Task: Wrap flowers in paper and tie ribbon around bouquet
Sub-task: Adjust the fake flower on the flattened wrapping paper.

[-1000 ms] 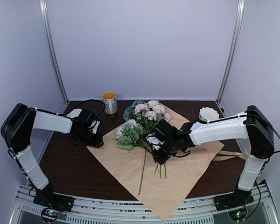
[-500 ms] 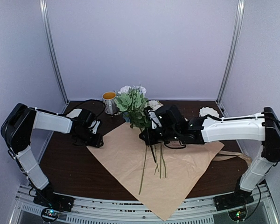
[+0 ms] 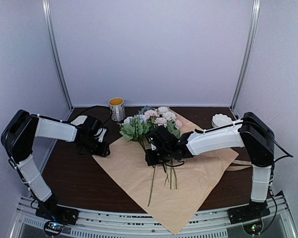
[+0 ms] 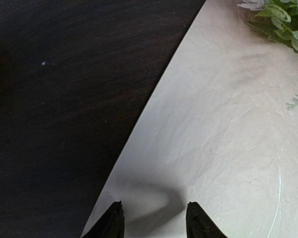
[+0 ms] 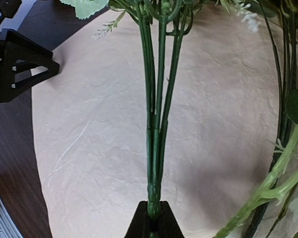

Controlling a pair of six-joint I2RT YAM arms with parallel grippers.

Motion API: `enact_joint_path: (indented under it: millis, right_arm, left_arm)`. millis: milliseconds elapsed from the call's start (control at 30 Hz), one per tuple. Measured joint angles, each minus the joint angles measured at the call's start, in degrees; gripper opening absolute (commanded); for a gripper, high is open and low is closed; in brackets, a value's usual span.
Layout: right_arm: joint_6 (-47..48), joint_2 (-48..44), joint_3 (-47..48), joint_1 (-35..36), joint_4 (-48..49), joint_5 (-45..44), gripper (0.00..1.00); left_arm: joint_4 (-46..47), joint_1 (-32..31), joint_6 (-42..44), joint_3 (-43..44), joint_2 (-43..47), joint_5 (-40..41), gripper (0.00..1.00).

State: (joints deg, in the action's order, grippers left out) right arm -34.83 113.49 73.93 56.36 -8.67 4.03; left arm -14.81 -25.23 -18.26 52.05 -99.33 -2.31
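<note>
Tipped back down since half a second ago, when hoisted upright beside the mug (image 3: 116, 109): flowers (image 3: 151, 121), now fanned low just beyond the right gripper (image 5: 150, 218), toward the far corner of the paper (image 3: 198, 178). Shifted leftward too, against a full second ago, that same gripper. Pressed together on a tight cluster of thin green stems (image 5: 156, 114), pinching them right at the fingertips. Pink and white blooms at the far right of the bunch, a touch of blue behind, pale green leaves spilling to the gripper's far left. More long stems trailing past the gripper on its near side, flat on the sheet. Kraft-tan face up, spread as a diamond under the gripper, lightly creased, near corner hanging past the front of the dark wooden bench (image 3: 74, 173). At the sheet's left corner, well to the left of the right gripper: left gripper (image 4: 155, 220), fingers spread, low over the paper's edge, nothing between them. Whether touching the sheet, not clear. Well to the right of the right gripper, a strip of tan ribbon (image 3: 246, 166) beside the paper's edge; beyond it, a small white dish (image 3: 222, 120).
</note>
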Motion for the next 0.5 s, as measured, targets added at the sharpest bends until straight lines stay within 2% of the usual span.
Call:
enact_joint_path:
  millis: [333,467,500]
  right_arm:
    - [-0.11,-2.34,-8.63,-2.47,-0.07,-3.17,0.00]
    - [-0.13,-2.82,-9.07,-3.48,0.28,-3.80,0.00]
    - [-0.13,-2.97,-9.07,-3.72,0.39,-3.93,0.03]
  left_arm:
    - [-0.28,0.00,0.31,0.24,-0.11,0.13,0.46]
    - [-0.24,0.00,0.37,0.48,-0.37,0.44,0.46]
    - [-0.24,0.00,0.37,0.48,-0.37,0.50,0.46]
